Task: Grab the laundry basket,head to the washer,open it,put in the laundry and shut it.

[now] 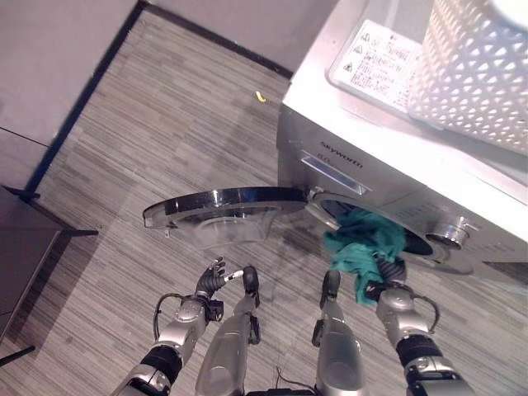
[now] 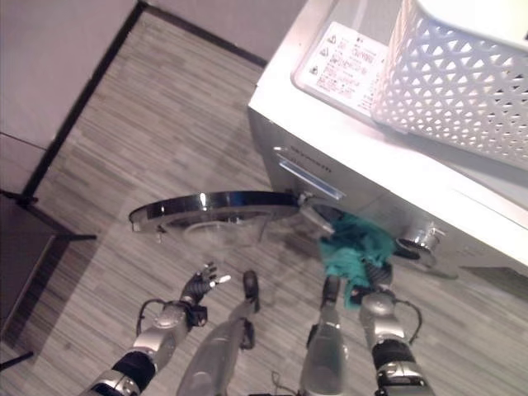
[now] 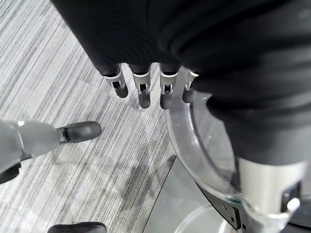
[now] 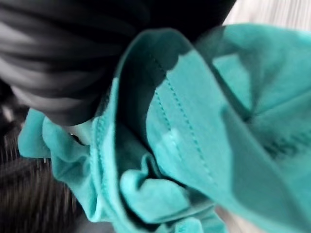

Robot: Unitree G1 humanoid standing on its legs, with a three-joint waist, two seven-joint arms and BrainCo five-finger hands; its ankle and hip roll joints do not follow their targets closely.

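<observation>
A silver front-loading washer [image 1: 388, 140] stands at the right with its round glass door [image 1: 223, 206] swung wide open to the left. A teal cloth [image 1: 363, 243] hangs half out of the drum opening. My right hand [image 1: 389, 285] is right below the opening, up against the cloth, which covers its fingers; the right wrist view shows bunched teal cloth [image 4: 194, 131] against the dark cover [image 4: 63, 58]. My left hand [image 1: 210, 280] hovers open just below the door, fingers [image 3: 144, 92] straight, beside the door's glass rim [image 3: 189, 141]. A white lattice laundry basket [image 1: 478, 66] rests on top of the washer.
The open door juts out over the grey striped floor at about hand height. A small yellow scrap [image 1: 261, 96] lies on the floor near the back wall. Dark furniture [image 1: 25, 239] stands at the left edge. The washer's knob [image 1: 452, 233] sits right of the opening.
</observation>
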